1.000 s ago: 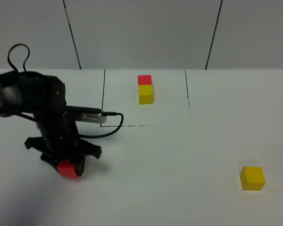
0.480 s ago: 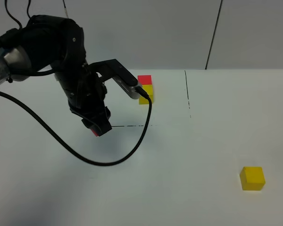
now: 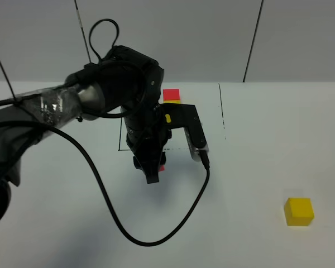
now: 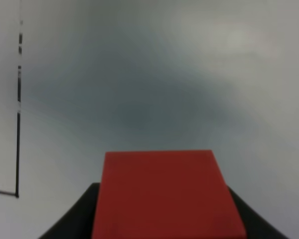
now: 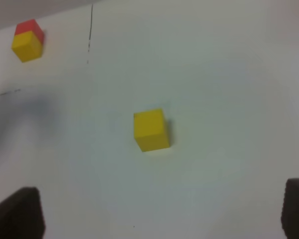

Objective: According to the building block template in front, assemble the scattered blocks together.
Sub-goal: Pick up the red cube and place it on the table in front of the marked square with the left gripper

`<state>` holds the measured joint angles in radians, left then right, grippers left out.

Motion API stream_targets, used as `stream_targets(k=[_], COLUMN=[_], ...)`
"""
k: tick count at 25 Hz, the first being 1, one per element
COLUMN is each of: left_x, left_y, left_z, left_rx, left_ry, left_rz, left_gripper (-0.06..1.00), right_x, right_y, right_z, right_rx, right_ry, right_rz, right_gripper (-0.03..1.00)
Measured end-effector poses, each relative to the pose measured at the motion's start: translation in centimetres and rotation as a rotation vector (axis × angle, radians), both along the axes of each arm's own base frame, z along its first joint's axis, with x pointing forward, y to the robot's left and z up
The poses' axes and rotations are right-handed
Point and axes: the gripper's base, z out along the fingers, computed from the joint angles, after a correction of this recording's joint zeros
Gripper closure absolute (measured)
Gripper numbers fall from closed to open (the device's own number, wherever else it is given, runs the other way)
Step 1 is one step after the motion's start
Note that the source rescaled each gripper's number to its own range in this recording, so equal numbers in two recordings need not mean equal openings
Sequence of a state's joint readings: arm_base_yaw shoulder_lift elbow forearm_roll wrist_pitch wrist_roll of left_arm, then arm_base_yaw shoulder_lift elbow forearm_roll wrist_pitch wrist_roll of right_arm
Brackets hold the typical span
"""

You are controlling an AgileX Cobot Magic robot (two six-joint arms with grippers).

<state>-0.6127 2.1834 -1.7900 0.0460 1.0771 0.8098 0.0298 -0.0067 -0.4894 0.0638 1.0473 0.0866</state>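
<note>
The left claw (image 3: 154, 172) is clamping tight on the red cube (image 4: 162, 194), its two dark fingers (image 4: 72, 221) pressing against opposite sides of the block. Seen from the high camera, the claw is pointing downward just outside the near edge of the drawn black rectangle (image 3: 221, 109) that is framing the building block template (image 3: 171, 95). From there only a sliver of the red cube is showing beside the fingers. The left arm is reaching across the frame and covering most of the template's yellow half, so only the red half and a strip of yellow are showing. A black cable (image 3: 173, 223) is looping from the arm over the white surface (image 3: 257, 167) on the near side of the template. The left wrist camera is showing a soft shadow on the surface beyond the red cube; whether the cube is touching the surface cannot be told.

The yellow cube (image 3: 298, 211) is sitting alone on the surface, well apart from the template, nearer the camera and off to its right, outside the frame.

The right claw (image 5: 157, 211) is standing wide open and holding nothing. In its wrist view its fingertips (image 5: 17, 214) are spreading on either side of the yellow cube without touching it, and the template is lying far beyond.
</note>
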Motion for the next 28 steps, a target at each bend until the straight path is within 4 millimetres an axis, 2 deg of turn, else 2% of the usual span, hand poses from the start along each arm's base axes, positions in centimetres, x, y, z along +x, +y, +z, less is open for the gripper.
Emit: stream_targets(k=[5,12,28], left_x=[0.0,0.2,0.8], left_y=[-2.0,-2.3,-2.8], left_z=[-2.9,-6.4,-7.0], left_rx=[0.024,0.082,0.050], left_ry=[0.026,0.051,0.002], left_rz=[-0.076,-0.116,-0.219], left_gripper=[0.94,0.94,0.94], right_x=[0.0,0.0,0.0], right_y=[0.0,0.0,0.0], right_z=[0.0,0.0,0.0], right_rx=[0.000,0.000,0.001], right_ry=[0.000,0.000,0.000], right_rz=[0.000,0.000,-0.001], right_gripper=[0.07,0.07,0.11])
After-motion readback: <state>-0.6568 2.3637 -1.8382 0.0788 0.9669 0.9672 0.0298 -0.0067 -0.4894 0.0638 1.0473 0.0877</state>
